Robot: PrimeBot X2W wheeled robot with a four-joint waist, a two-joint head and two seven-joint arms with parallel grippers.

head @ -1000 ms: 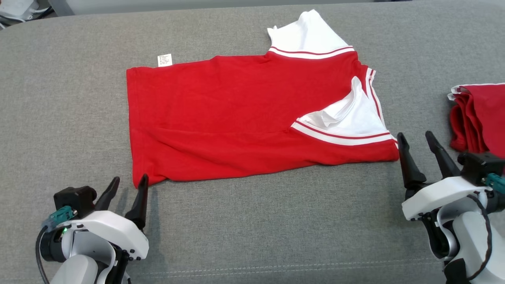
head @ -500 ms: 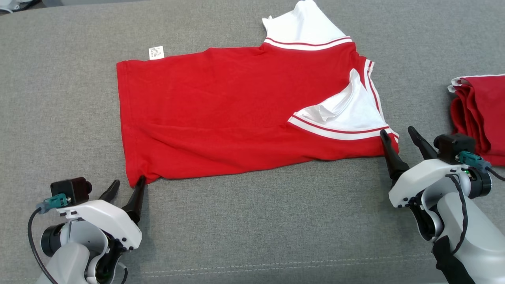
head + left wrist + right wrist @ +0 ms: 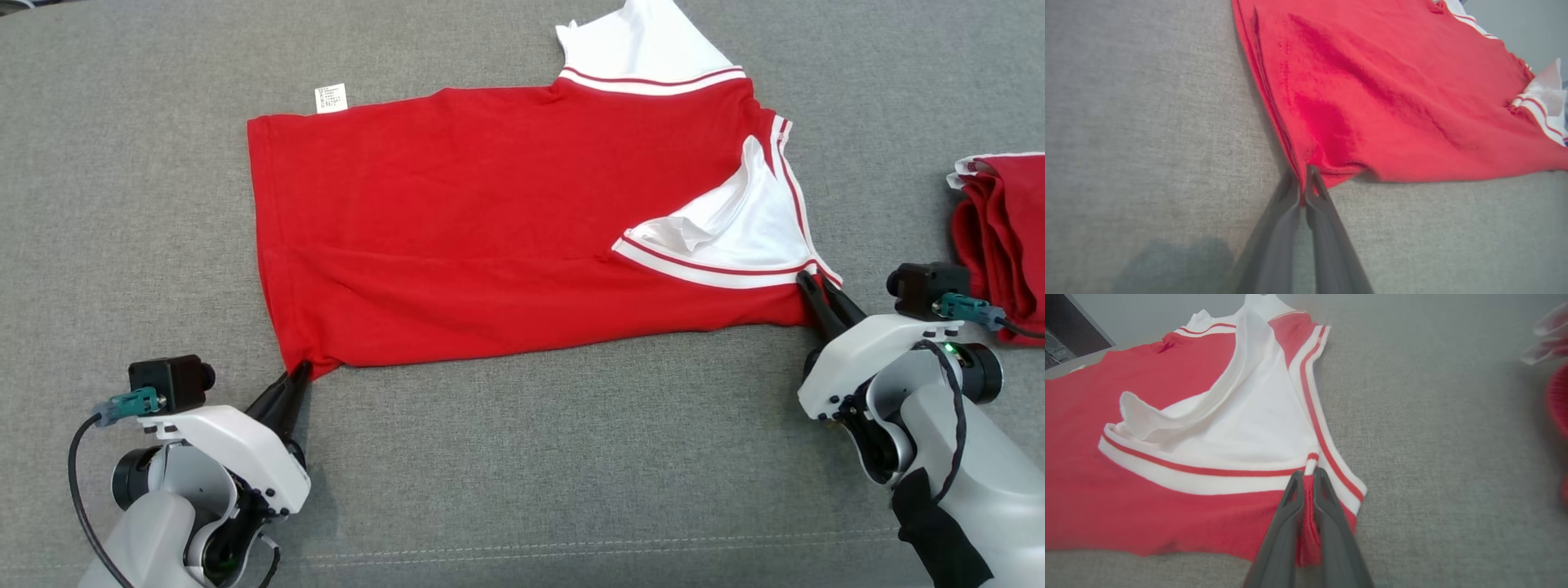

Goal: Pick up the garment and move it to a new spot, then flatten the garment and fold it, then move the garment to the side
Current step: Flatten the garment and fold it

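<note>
A red pile [image 3: 1000,237] is cut off at right. The left gripper [image 3: 300,370], lying low, clenches the garment [image 3: 490,229] at its near-left corner; the right gripper [image 3: 813,282] clenches the near-right.

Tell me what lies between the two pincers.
In the head view, the red garment, its near edge running from left pincer to right pincer, each shut on a corner.

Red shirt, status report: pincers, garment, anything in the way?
Left pincer shut on red shirt, near hem corner. Right pincer shut on its near collar-side corner. Shirt spread flat. Red pile by right arm, apart.
</note>
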